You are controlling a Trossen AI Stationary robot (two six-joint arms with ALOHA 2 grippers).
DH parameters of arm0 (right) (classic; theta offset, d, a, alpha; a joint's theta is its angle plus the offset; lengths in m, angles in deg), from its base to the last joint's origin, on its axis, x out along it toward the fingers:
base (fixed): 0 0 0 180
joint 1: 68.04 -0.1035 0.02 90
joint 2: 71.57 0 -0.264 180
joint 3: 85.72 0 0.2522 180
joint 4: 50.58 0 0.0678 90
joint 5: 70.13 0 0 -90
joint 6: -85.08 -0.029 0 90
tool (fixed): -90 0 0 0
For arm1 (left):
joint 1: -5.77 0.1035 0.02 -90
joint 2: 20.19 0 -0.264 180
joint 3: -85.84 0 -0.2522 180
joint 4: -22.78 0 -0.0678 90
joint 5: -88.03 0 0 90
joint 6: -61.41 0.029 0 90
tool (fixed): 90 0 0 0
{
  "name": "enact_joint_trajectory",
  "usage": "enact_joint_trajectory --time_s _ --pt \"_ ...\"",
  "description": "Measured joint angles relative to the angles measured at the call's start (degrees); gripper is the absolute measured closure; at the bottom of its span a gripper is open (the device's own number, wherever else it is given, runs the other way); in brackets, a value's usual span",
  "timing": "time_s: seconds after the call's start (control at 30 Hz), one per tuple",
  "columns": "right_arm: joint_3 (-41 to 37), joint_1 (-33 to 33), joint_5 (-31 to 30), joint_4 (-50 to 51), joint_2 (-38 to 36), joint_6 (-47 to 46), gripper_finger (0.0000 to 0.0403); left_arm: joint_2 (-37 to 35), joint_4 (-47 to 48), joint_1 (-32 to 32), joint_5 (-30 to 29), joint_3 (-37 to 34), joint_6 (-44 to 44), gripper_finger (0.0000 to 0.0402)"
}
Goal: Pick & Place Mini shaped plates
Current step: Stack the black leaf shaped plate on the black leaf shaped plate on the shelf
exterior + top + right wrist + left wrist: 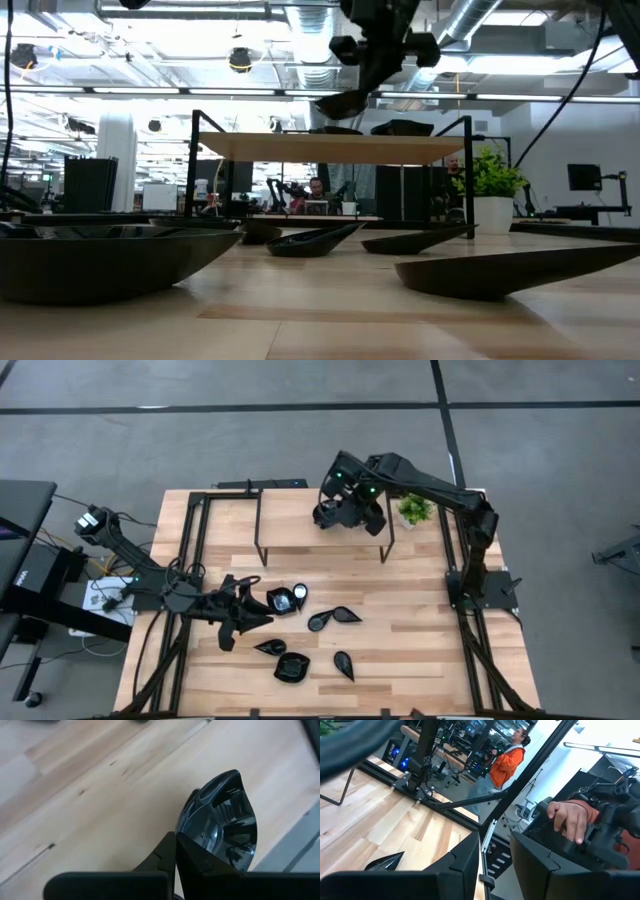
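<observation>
Several glossy black mini shaped plates lie on the wooden table, among them a square one (291,667) and leaf-shaped ones (347,615). Two more plates (400,127) rest on the raised wooden shelf (320,525) at the table's far side. My right gripper (345,508) hangs over that shelf, shut on a black plate (222,817). Level above the table's left part, beside the plates, my left gripper (258,617) stands open with nothing between its fingers (465,865). My right gripper pinches the plate's rim at its near end (192,842) between its two shut fingers. The fingers slant down from above. The plate (345,103) reaches out past the fingertips, tilted a little, lifted clear above the shelf.
A small green potted plant (415,510) stands at the shelf's right end. Black frame rails run along both table sides. Beyond the table, the left wrist view shows a person's hand (567,817) and a person in orange (507,762).
</observation>
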Motion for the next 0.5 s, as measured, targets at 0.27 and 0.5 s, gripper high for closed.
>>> enact_joint_trajectory --time_s 0.27,0.5 --pt "-0.5 0.3 0.0 -3.3 0.0 3.0 0.0399 0.0 -0.5 0.0 0.0 0.0 0.0 0.0289" --pt "-0.5 0.3 0.0 -3.3 0.0 1.5 0.0399 0.0 -0.5 0.0 0.0 0.0 0.0 0.0289"
